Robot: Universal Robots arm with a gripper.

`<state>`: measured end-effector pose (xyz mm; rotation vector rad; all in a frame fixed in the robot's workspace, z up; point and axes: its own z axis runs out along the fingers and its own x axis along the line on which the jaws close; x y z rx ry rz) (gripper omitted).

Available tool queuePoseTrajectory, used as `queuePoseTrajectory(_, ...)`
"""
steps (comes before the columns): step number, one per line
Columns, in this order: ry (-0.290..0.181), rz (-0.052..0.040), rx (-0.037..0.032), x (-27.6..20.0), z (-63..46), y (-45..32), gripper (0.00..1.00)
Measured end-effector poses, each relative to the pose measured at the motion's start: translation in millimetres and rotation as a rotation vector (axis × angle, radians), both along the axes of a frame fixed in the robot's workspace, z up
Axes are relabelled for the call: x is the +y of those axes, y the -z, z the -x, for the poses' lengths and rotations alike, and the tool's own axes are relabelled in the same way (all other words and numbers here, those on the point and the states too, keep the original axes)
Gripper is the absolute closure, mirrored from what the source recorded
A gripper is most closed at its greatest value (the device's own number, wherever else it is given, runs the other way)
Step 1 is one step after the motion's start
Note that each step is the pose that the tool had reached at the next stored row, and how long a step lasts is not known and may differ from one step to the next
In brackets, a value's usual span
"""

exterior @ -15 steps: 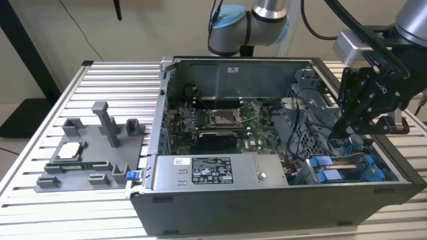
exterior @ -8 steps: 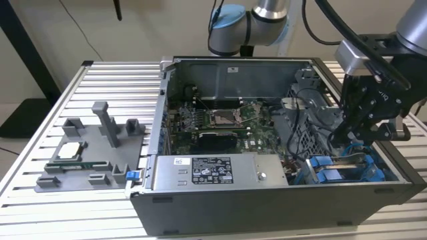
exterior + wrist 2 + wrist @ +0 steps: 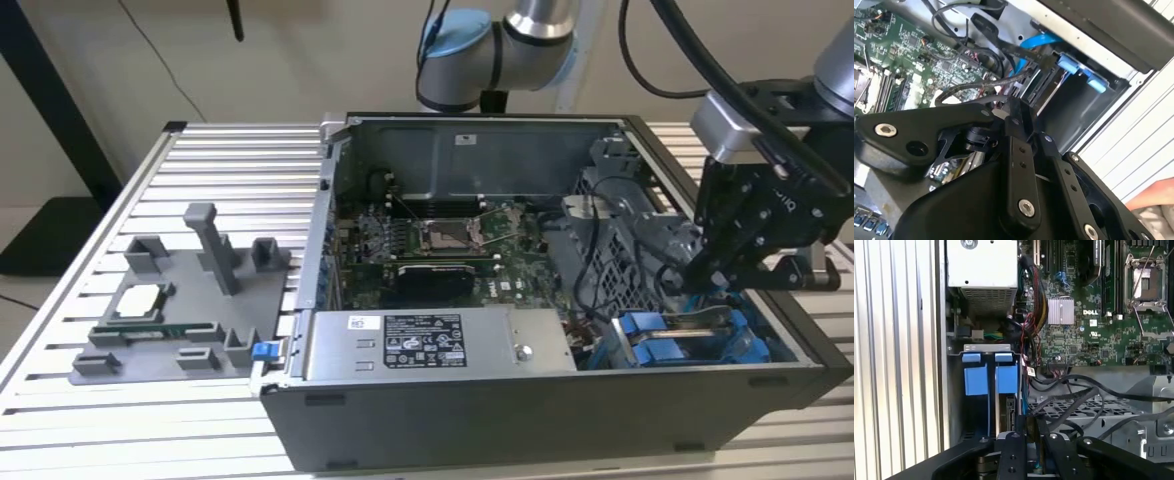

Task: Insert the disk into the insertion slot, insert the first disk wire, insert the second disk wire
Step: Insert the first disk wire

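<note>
Gripper (image 3: 705, 272): black, reaching down into the open computer case at the exterior view's right, just above the drive bay.
Grip: closed; I cannot tell whether it is holding anything.
Nearest thing: black cables (image 3: 969, 90) loop right up against the gripper's tip (image 3: 1013, 111), and more of them cross the metal beside it.
Bay (image 3: 641, 345): grey metal with bright blue rails, in the case's near corner. Its two blue tabs (image 3: 976, 377) stand side by side with a narrow gap between them.
Disk (image 3: 697, 322): a flat silver slab appears to lie in the bay between the blue rails. How far in it sits cannot be told.
Room on one side: the case wall (image 3: 801, 355) runs close along the bay, leaving little space.
Room on the other side: a perforated cage (image 3: 1074, 410) and the cables crowd in.
Room above: the case is open on top.
Further in: the labelled power box (image 3: 427, 342) sits along the near edge just beside the bay, with the green circuit board (image 3: 441, 235) beyond it.
Outside: the case stands on a slatted table (image 3: 80, 420). A grey tray (image 3: 174, 300) of fixtures lies well apart at the exterior view's left.
</note>
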<state>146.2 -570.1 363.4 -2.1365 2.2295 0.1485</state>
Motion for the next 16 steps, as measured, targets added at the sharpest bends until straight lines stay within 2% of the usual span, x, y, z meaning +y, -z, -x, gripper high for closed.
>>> queuePoseTrajectory(2,0.000,0.0053,-0.0001,0.0,-2.9,0.9,1.00)
queuePoseTrajectory(4,0.000,0.0144,-0.0006,0.0,-4.5,1.8,1.00)
queuePoseTrajectory(5,0.000,0.0229,-0.0010,-0.1,-4.7,2.2,1.00)
queuePoseTrajectory(8,0.000,0.0564,-0.0019,0.0,-5.7,3.2,1.00)
queuePoseTrajectory(10,0.000,0.0694,-0.0019,-0.1,-6.7,4.0,1.00)
queuePoseTrajectory(16,0.000,0.0704,-0.0019,-0.1,-7.6,4.2,1.00)
